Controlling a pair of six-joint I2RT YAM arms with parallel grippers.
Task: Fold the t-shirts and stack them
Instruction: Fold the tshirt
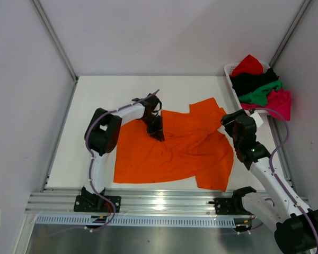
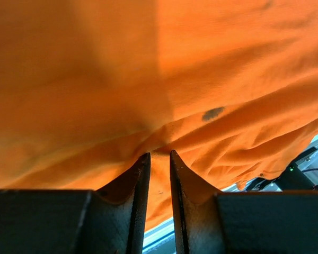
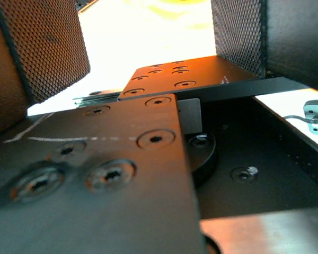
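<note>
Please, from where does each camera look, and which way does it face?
Top external: above and behind the bases, looking down on the table; both arms show.
Left wrist: on the left arm, close over the orange t-shirt; left gripper pinches a fold.
Right wrist: faces black screwed plates; right gripper open.
Shared: top external and left wrist both show the orange t-shirt.

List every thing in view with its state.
orange t-shirt: spread out, rumpled, unfolded.
left gripper: fingers pinched on a fold of the orange t-shirt.
right gripper: fingers open, empty.
basket: heaped full.
red t-shirt, black t-shirt, green t-shirt, magenta t-shirt: crumpled in the basket, unfolded.
</note>
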